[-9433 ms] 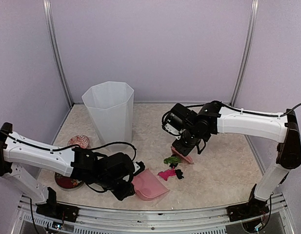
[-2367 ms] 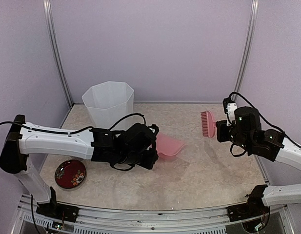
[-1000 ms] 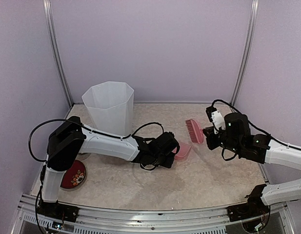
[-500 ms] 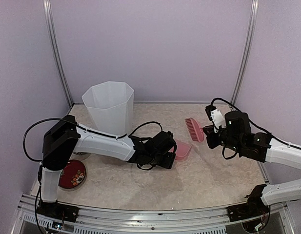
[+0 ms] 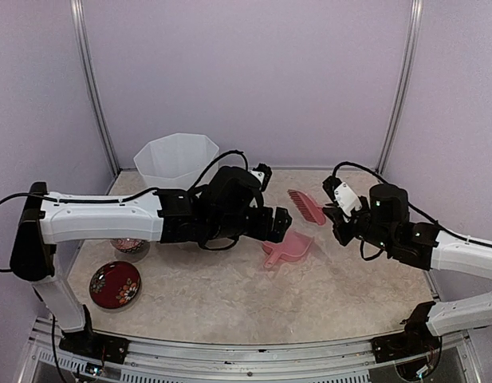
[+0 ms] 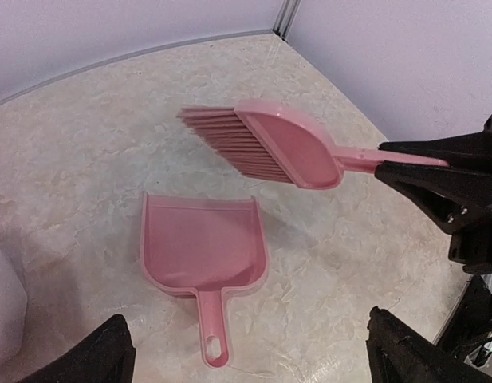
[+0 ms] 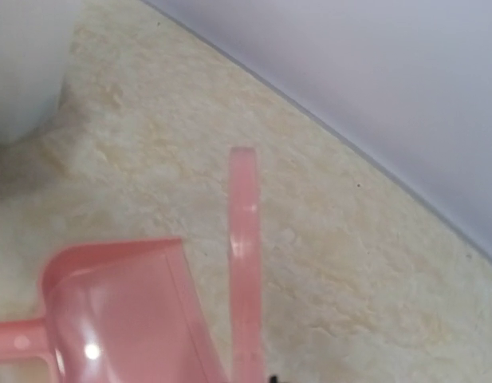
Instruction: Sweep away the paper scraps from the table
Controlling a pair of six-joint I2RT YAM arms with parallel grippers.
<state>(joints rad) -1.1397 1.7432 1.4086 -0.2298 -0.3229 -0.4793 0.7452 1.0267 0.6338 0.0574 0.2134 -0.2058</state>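
Evidently sweeping is done: no paper scraps show on the table (image 5: 230, 299), the empty dustpan (image 6: 202, 247) lies flat below spread left jaws, while right jaws pinch the handle of the raised brush (image 6: 269, 144).

We read no text, labels, brands, numbers or signs on anything in view; nothing legible here.

We stretch our left arm (image 5: 102, 217) rightward to mid-scene, left gripper (image 5: 271, 224) fingers (image 6: 102, 355) spread wide, our right arm (image 5: 461, 255) folded in from the right, right gripper (image 5: 333, 214) pinched closed
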